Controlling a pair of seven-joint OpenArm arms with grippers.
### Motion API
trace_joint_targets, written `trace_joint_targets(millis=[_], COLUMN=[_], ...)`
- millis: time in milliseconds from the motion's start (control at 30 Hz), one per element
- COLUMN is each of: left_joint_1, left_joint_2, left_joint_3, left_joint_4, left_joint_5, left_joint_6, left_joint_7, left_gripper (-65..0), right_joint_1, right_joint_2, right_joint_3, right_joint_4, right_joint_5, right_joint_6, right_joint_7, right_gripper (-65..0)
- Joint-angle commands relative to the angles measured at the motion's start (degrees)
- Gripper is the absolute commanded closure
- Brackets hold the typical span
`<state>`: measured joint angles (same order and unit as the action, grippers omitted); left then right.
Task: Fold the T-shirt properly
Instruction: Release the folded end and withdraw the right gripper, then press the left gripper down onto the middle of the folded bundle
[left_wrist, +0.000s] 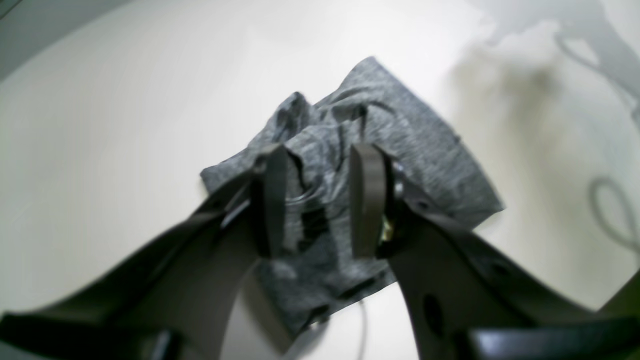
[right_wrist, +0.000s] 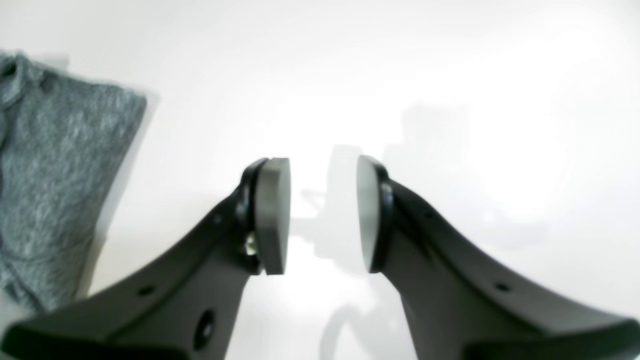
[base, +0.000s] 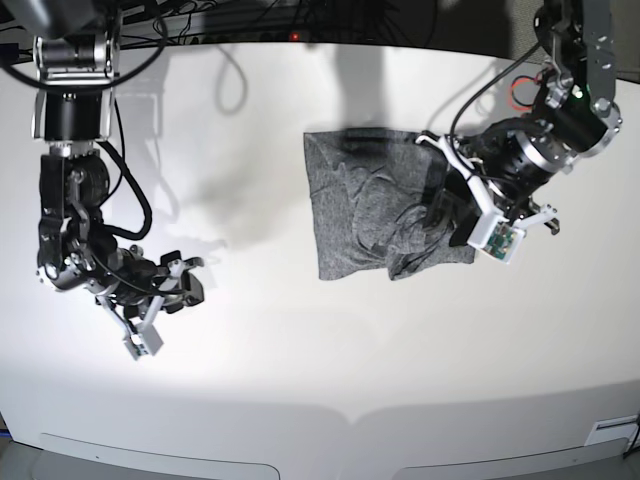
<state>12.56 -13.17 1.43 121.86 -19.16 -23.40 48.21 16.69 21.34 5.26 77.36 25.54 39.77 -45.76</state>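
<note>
The T-shirt (base: 385, 205) is lying on the white surface (base: 300, 380) right of centre in the base view, folded into a rough, wrinkled rectangle with a bunched, uneven lower edge. In the left wrist view the T-shirt (left_wrist: 350, 150) is showing as a crumpled grey heap with creases running through its middle.

The left pincer (left_wrist: 317, 205) is hanging directly over the cloth, its two dark pads standing apart with grey fabric showing in the gap between them. The picture is blurred, but the pads are not pinching a fold, simply hovering well above the cloth. In the base view the left pincer (base: 445, 205) is sitting at the shirt's right edge, overlapping the fabric.

The right pincer (right_wrist: 322, 215) is standing parted with bare white surface between its pads, gripping nothing. The T-shirt (right_wrist: 55, 175) is showing only at the left border of that view, well apart from the pads. In the base view the right pincer (base: 185, 283) is sitting low on the left side, well away from the cloth
</note>
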Motion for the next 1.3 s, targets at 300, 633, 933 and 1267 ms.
trace_joint_targets(millis=[300,633,933,1267], left_joint_1=[-0.4,-6.1,-11.0,-14.5], left_joint_2=[-0.2,-0.2,2.8,7.6], left_joint_3=[9.9,22.6,25.6,25.6], left_joint_4=[1.0,-5.4,-15.4,-24.8], left_joint_5=[5.4,21.1,17.7,25.4], left_joint_6=[-2.8,11.5,15.2,20.5], left_joint_7=[-8.5,-10.3,-4.8,1.1], left_gripper=[-20.2,-20.2,-20.2,-20.2], right_joint_1=[-8.4,-11.0,-10.9,-10.8], right_joint_2=[-1.8,-1.8,-1.8,-1.8], right_joint_3=[20.8,33.5,33.2,33.2], right_joint_4=[3.8,3.9,3.9,3.9], right_joint_5=[1.5,10.9,12.5,12.5], right_joint_6=[0.2,0.2,0.2,0.2], right_joint_7=[0.3,-4.2,-5.3,-6.2], right_gripper=[-16.8,-16.8,-16.8,-16.8])
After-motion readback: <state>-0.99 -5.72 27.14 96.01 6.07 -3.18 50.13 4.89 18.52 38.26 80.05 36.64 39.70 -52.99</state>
